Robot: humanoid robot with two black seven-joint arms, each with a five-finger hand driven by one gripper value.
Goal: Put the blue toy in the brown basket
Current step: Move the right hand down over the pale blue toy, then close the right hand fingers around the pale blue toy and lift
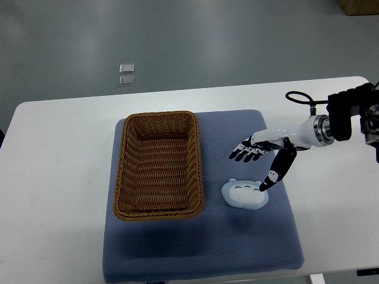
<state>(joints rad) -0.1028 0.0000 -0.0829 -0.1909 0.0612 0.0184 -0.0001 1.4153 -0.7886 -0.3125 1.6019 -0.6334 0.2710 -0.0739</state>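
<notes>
A pale blue toy (243, 195) with a small face lies on the blue-grey mat (201, 248), just right of the brown wicker basket (157, 165). The basket holds nothing. My right hand (256, 163) reaches in from the right edge and hovers over the toy. Its fingers (243, 154) are spread toward the basket and its thumb (273, 176) points down, with the tip at the toy's right end. It grasps nothing. The left arm does not show.
The mat lies on a white table (53, 177). Two small clear squares (127, 74) sit on the grey floor beyond the table's far edge. A brown box corner (358, 6) shows at top right.
</notes>
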